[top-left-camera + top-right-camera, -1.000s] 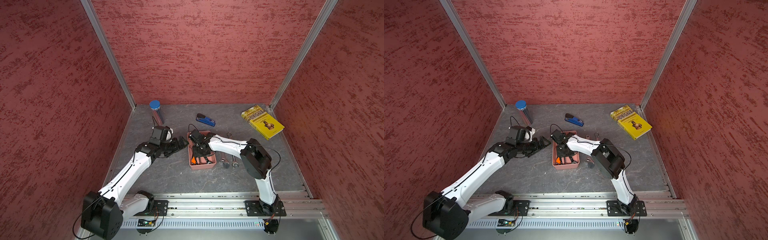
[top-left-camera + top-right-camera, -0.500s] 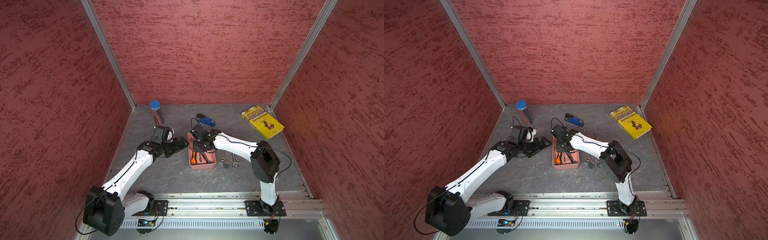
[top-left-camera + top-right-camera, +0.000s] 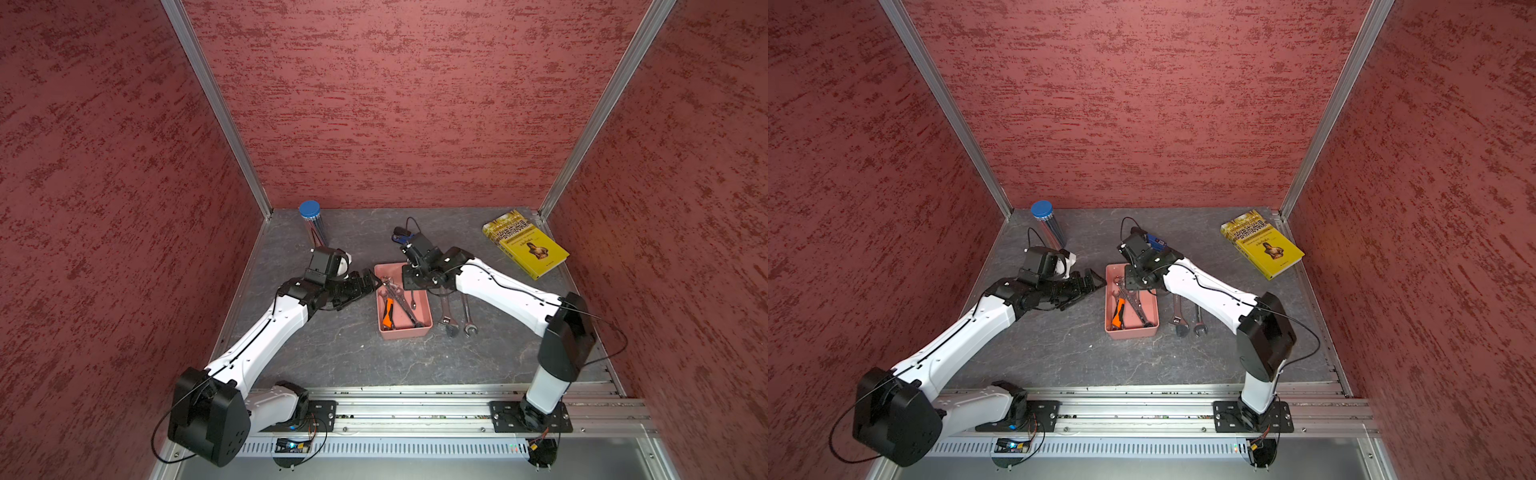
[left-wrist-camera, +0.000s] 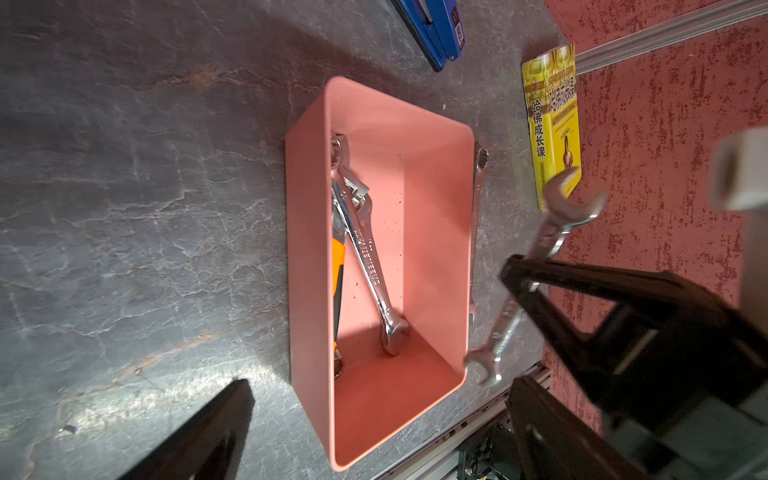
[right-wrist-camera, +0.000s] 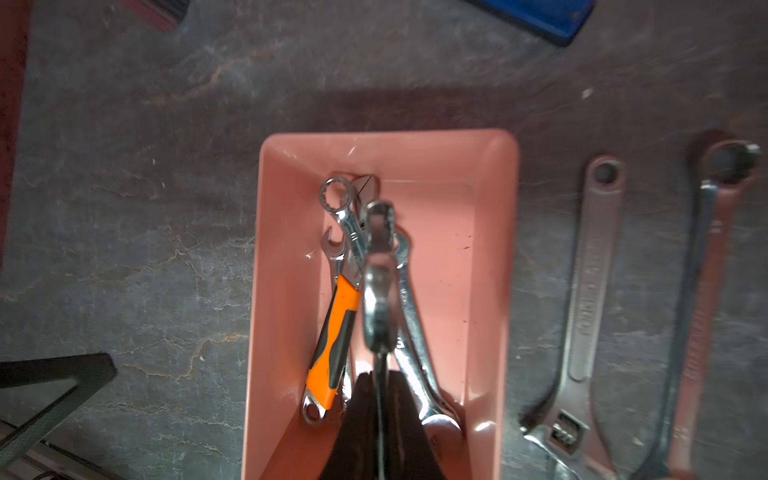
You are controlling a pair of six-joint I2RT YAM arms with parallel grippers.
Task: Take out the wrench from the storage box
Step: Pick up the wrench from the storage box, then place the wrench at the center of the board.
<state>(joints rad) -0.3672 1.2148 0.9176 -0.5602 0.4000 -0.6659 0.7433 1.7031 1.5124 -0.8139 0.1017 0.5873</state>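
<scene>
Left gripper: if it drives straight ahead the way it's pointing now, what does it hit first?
Most likely the storage box. The open left gripper points at its side wall near the far corner, almost touching. Height is unclear, so it might pass over the rim.

Yellow book (image 4: 552, 124) bears the black Chinese characters 哈佛成长课; its smaller print is too small to read.

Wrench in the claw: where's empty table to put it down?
Bare: between the storage box and the rail; also between the blue-capped tube and the blue stapler. Crowded: beside the box, where an adjustable wrench and a combination wrench lie.
</scene>
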